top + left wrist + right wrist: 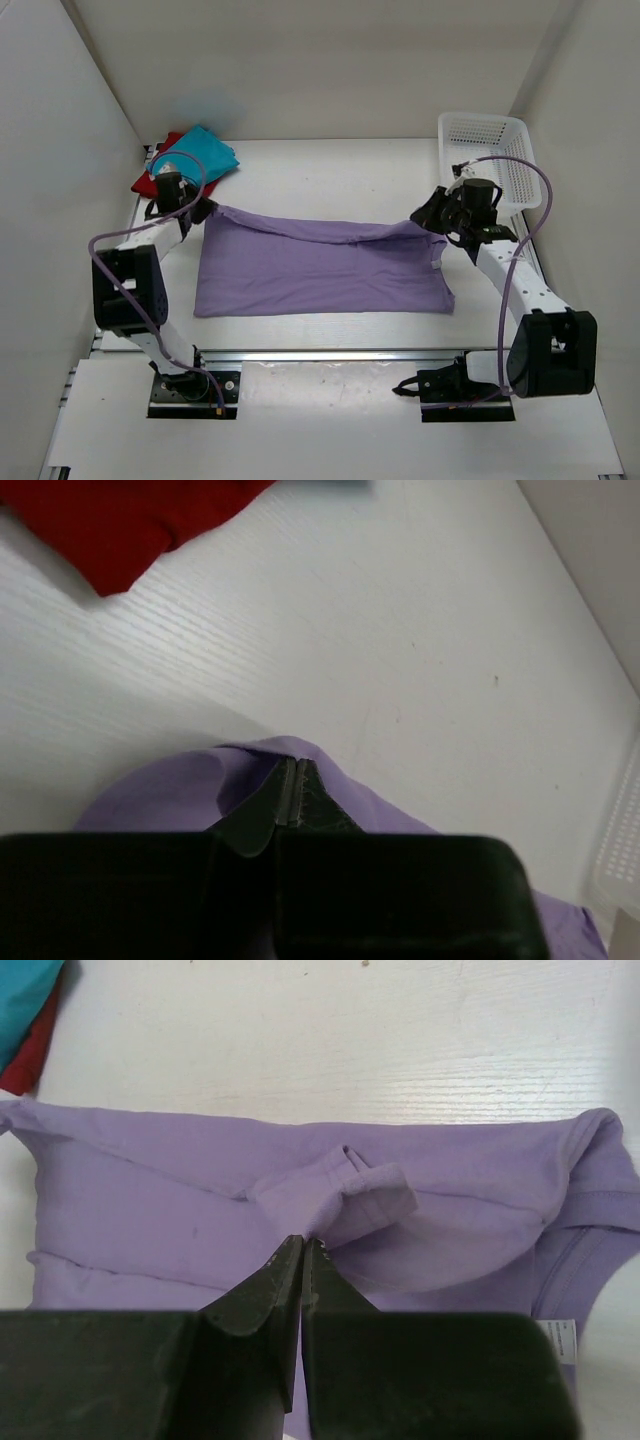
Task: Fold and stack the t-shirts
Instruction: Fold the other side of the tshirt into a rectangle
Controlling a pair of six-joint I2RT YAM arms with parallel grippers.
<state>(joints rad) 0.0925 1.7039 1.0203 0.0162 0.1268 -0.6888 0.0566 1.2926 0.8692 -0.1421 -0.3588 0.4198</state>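
Note:
The pale lilac t-shirt (320, 270) lies spread across the middle of the table, with its far edge lifted at both ends. My left gripper (205, 211) is shut on the far left corner; in the left wrist view the lilac cloth (170, 790) bunches around the closed tips (293, 767). My right gripper (427, 222) is shut on the far right corner, pinching a bunched fold of the lilac t-shirt (340, 1195) at its tips (304, 1244). The teal t-shirt (200, 152) rests on the red t-shirt (150, 182) at the back left.
A white mesh basket (490, 150) stands at the back right, just behind my right arm. White walls close in the table on the left, back and right. The red t-shirt (120, 520) is just beyond my left gripper.

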